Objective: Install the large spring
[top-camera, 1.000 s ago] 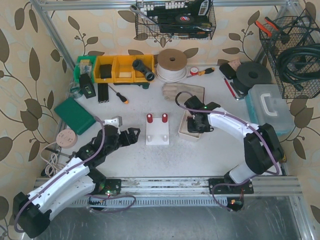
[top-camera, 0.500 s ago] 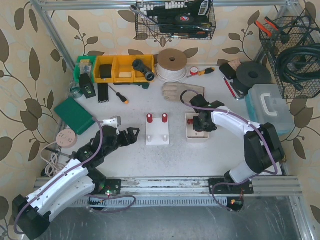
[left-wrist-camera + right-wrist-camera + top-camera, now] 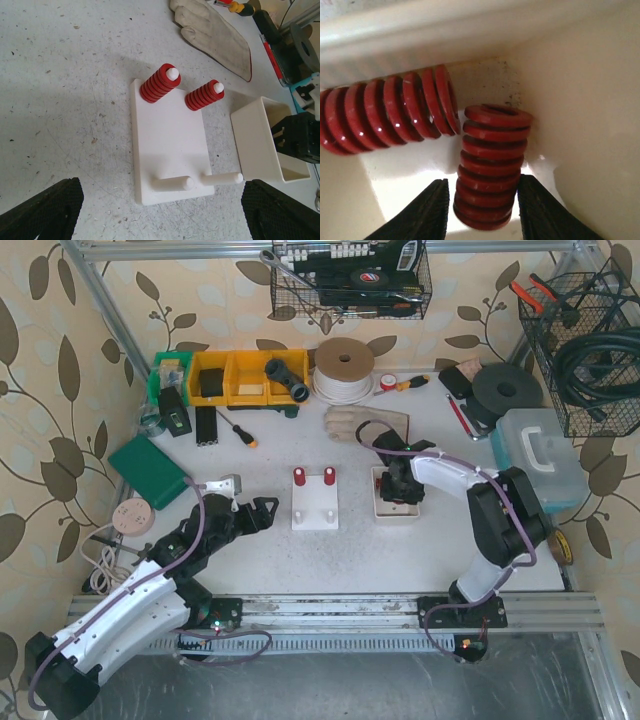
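Right pincer is down inside the white bin, and it's tight in here. One red spring lies along the far wall on the left. A second red spring runs lengthwise between my fingers, its far ring just beside the end coil of the first. Whether it stands or lies, I cannot tell, nor which of the two is the larger. My jaws are apart and straddling it. The right finger is against the coils, but there's a sliver of light beside the left finger, so no clamp. The bin's side wall rises close on the right, with little room to swing that way.

From above, the bin sits just right of the white peg board, apart from it, with a strip of bare table between.

Left pincer hangs wide open and empty just left of the board. On the far pegs there's a red spring on the left and a similar red spring on the right. Both near pegs are bare: left peg and right peg. Left of the board is open table. A work glove lies beyond the far edge, well apart.
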Tool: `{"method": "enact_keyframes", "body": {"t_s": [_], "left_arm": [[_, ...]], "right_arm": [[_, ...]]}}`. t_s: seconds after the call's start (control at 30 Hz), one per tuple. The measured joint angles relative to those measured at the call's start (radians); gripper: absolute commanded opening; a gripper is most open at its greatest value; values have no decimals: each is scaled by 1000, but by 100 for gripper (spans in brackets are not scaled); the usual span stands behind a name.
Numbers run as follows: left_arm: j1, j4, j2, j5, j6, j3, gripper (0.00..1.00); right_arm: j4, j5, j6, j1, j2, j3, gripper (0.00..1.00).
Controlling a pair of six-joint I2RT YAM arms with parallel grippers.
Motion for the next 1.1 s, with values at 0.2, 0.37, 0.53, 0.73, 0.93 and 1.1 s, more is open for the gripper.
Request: {"method": "enact_keyframes", "body": {"t_s": [0.2,0.37,0.53,0.73,0.93,1.1], "left_arm": [[0,1,-2,0,0,-10,90],[0,2,-2,-1,0,-10,90],[0,2,1,-1,0,-10,90],[0,2,12,0,0,-10,90],[0,2,15,0,0,-10,90],[0,2,19,0,0,-10,90]], "right_arm": [[11,1,34,-1,95,42,40],[26,12,49,-1,108,56,39],[35,37,56,-1,108,55,29],[49,69,62,-1,100,47,0],[42,80,56,10,97,47,0],[15,77,22,34,42,47,0]]}}
